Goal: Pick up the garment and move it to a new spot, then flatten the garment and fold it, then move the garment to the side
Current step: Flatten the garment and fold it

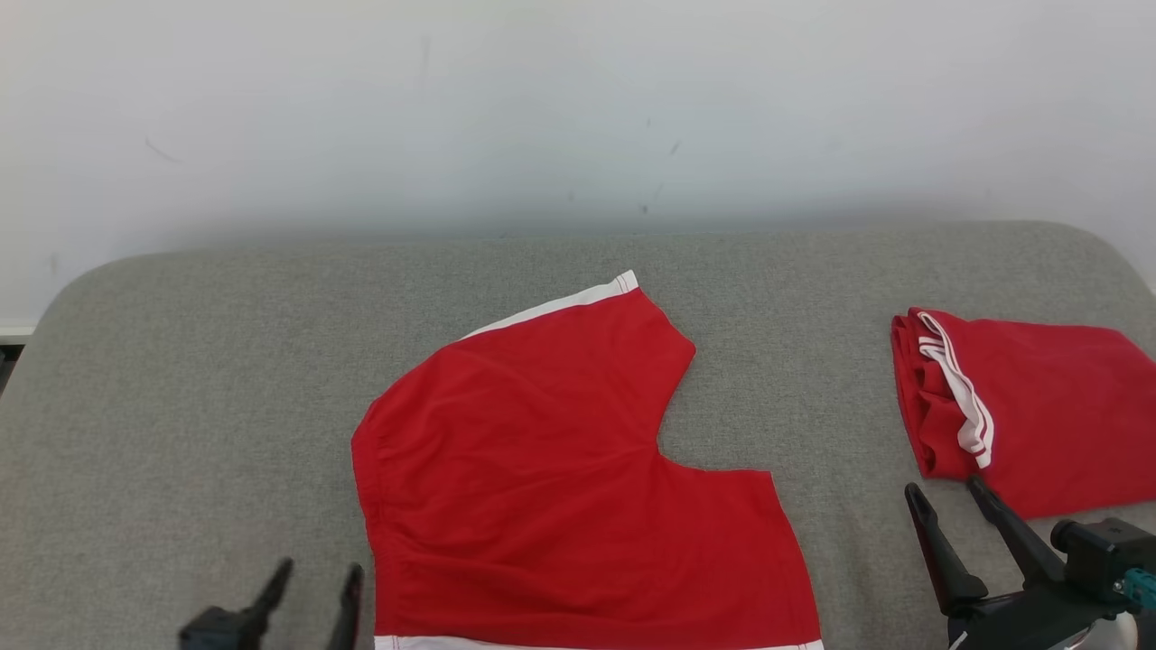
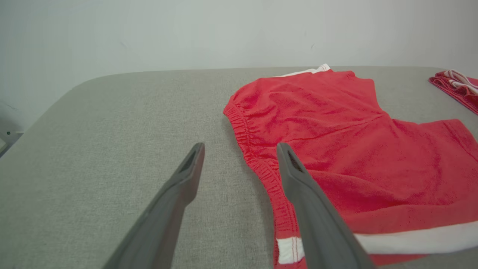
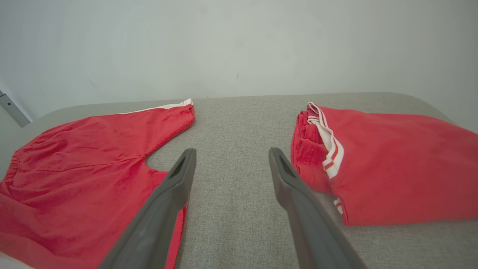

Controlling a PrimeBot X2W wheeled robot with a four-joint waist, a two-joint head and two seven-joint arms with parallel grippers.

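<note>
Bare grey cushion (image 1: 181,388) lies wide open left of the spread red shorts (image 1: 542,469), and a free strip runs between them and the folded red garment (image 1: 1057,406) at the right. The white wall (image 1: 578,108) closes off the far edge.

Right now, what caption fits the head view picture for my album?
Red shorts spread on the grey surface, folded red garment at the right, left pincer and right pincer open near them.
</note>
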